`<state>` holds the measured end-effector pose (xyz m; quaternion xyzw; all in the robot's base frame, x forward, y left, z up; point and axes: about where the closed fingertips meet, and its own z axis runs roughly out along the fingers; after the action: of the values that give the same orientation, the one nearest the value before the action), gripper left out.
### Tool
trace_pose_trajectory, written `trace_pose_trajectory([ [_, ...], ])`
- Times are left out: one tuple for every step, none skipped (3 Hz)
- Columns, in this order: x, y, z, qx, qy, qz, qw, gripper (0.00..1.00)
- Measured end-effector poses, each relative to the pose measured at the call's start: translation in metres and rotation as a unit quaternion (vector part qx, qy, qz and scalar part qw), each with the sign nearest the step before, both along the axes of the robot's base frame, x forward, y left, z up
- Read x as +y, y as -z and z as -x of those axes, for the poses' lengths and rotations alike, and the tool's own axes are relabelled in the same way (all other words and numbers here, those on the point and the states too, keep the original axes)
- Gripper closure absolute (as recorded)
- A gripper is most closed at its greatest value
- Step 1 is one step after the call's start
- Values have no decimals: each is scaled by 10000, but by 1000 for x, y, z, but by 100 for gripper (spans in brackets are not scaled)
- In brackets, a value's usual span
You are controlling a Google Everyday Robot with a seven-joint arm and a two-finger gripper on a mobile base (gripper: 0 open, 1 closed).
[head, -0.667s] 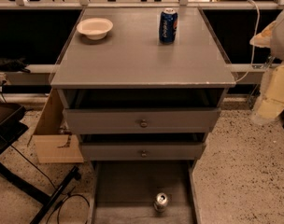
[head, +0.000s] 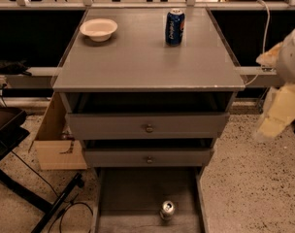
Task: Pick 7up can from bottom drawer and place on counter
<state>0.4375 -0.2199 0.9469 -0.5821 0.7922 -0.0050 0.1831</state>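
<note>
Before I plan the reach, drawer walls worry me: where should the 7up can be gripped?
Around its round sides near the top, coming from above. The 7up can stands upright on the floor of the open bottom drawer, and the drawer walls likely hinder a sideways approach. The tool hangs off to the right, beside the counter.

gripper (head: 279,114): at the right edge of view, off to the side of the top drawer (head: 113,126) and apart from it; it has sunk a little, its pale lower end now level with the bottom of that drawer's front
arm (head: 292,57): the rounded white part above the gripper has dropped too (earlier level with the blue can (head: 174,27), now nearer the counter (head: 147,62) front edge)
</note>
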Motion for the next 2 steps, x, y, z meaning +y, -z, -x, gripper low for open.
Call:
trace_pose_trajectory([
  [-13,42,3,39,245,-489,9985,0],
  [-26,113,10,127,408,-1114,9929,0],
])
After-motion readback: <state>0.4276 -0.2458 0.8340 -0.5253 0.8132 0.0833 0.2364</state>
